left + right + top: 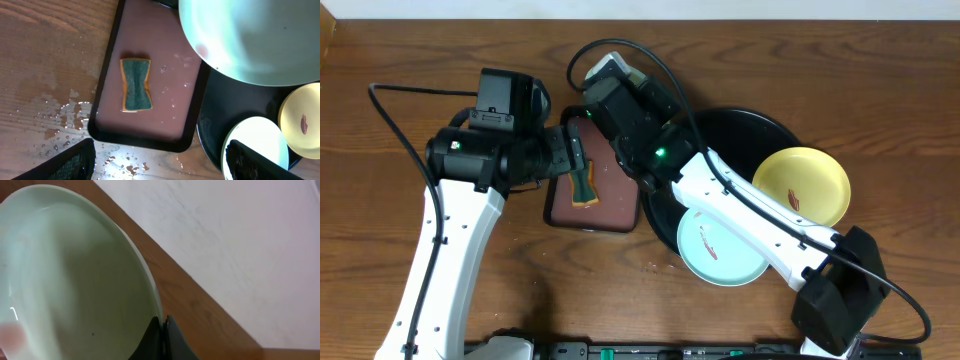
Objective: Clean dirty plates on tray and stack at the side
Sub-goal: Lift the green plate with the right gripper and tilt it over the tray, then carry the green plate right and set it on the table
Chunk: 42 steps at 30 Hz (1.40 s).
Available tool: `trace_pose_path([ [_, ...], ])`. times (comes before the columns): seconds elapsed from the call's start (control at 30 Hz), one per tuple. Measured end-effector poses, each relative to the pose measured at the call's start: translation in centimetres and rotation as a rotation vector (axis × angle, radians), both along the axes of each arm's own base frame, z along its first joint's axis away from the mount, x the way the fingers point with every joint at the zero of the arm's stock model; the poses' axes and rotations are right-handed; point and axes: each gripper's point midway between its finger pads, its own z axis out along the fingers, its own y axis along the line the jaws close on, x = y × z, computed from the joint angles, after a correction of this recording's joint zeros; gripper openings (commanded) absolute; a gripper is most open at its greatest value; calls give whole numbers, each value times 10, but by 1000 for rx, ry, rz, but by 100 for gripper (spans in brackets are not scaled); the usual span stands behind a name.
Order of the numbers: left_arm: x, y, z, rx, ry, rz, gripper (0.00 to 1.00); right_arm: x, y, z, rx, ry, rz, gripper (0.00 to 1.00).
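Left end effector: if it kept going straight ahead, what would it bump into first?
Probably the small brown tray, close beside the sponge lying in it. The open left end effector points down at that wet surface, though depth is hard to judge, so it might touch the sponge first.

Left gripper (pixel 160 164) spread wide, pointing down; right gripper (pixel 163 334) pinched tight.

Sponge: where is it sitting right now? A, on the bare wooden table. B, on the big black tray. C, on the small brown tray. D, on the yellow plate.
C: the sponge lies flat on the wet inner surface of the small brown tray, inside its black rim.
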Motion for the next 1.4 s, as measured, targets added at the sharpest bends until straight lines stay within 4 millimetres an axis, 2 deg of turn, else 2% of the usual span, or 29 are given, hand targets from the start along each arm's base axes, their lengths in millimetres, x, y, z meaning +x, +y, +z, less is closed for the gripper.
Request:
trace_pose_path([
  [0.3,0,0,0,0,0,0,84,-16,24,3,-146,-8,129,1],
  [0.73,0,0,0,0,0,0,84,-15,25,8,-187,-27,139,1],
  [1.07,0,0,0,0,0,0,84,-15,25,8,-155,-28,122,1],
  [1.23,0,0,0,0,0,0,84,-11,10,-2,-36,9,30,1],
  [1.4,0,0,0,0,0,0,84,7,-33,-25,121,116,-110,1],
])
